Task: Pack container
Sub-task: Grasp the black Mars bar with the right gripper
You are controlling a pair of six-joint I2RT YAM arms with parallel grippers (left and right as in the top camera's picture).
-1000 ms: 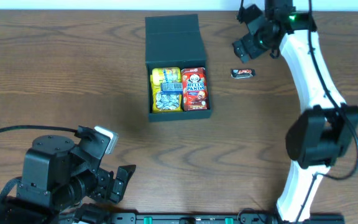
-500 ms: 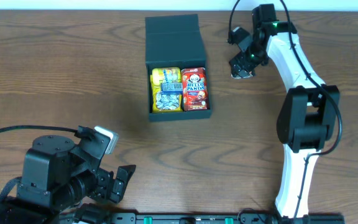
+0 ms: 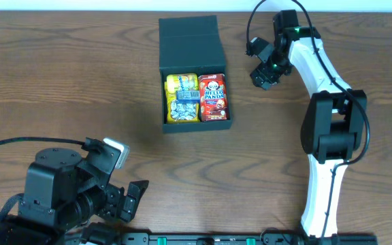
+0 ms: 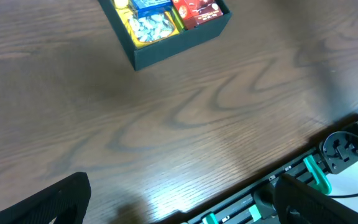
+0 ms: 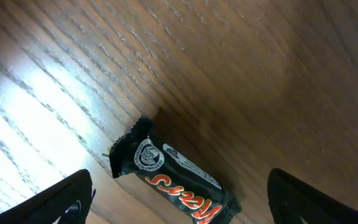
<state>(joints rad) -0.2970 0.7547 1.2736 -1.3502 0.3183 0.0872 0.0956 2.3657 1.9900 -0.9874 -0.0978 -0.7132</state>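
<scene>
Beneath wide-open, empty right pincer [image 3: 262, 77], glossy black candy bar [image 5: 176, 186] on grained wood [image 5: 260, 74] (left pincer [image 4: 179, 202] agape)

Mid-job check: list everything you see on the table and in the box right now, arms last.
container: 1, dark teal-black, lid open, far centre of table
yellow snack pack: 1, yellow with blue and silver, left half of container
Hello Panda box: 1, red, right half of container
Mars bar: 1, black wrapper, on table right of container
table: 1, dark brown wood
left fingers: open, near-left corner, holding nothing
right fingers: open, either side of the Mars bar, not closed on it
</scene>
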